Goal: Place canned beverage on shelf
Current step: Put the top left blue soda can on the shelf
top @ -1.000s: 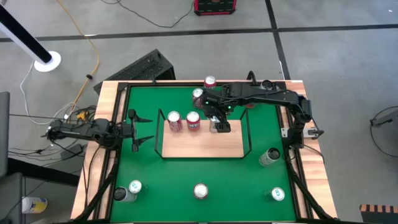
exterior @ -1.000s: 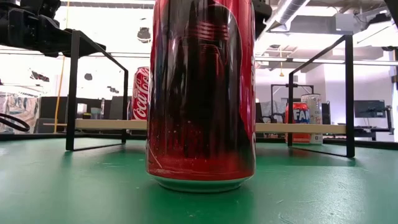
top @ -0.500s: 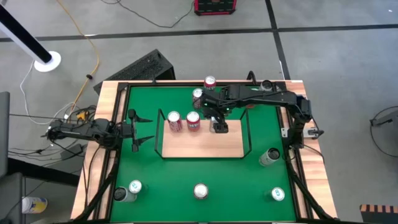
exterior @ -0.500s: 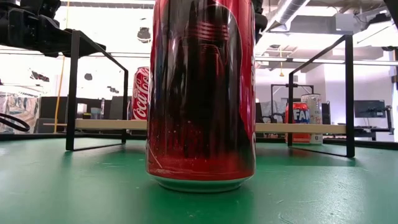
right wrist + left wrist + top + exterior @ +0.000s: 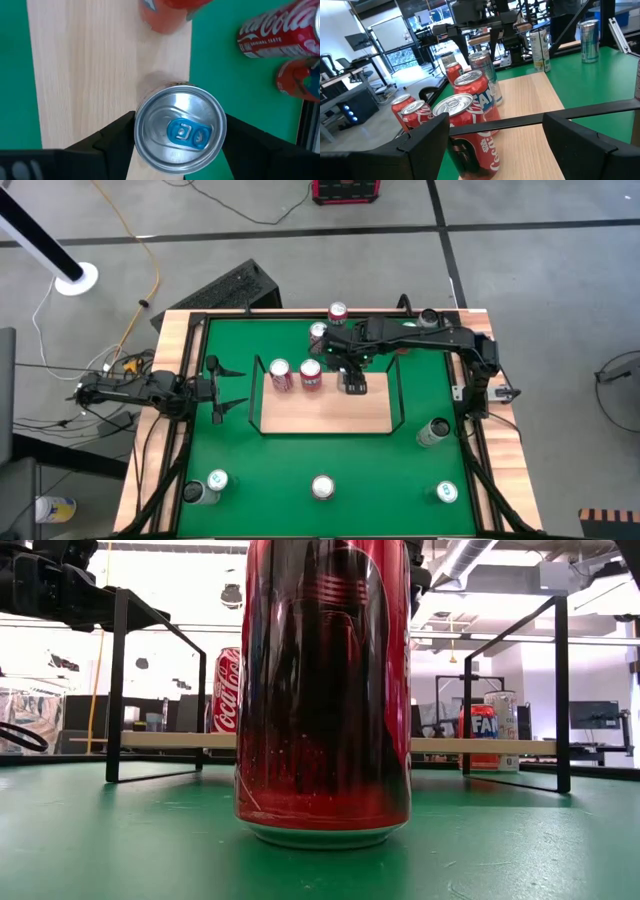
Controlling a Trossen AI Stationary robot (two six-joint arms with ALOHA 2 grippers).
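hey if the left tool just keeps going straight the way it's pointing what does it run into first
Most likely the shelf's near wire rail, which crosses right in front of the left tool. Just behind it stands a red can on the board. Whether the tool would pass over that rail is unclear.

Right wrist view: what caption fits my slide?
Right gripper straddles a silver can over the shelf.

Overhead lighting even and bright; soft, short shadows under the cans on the green table (image 5: pixel 300 460). Low view strongly backlit: windows behind blown out, the near red can (image 5: pixel 323 690) dark, slightly soft, with faint sheen. Right wrist view: silver can top (image 5: pixel 180 129) sharp with mild glare; upper edge possibly blurred.
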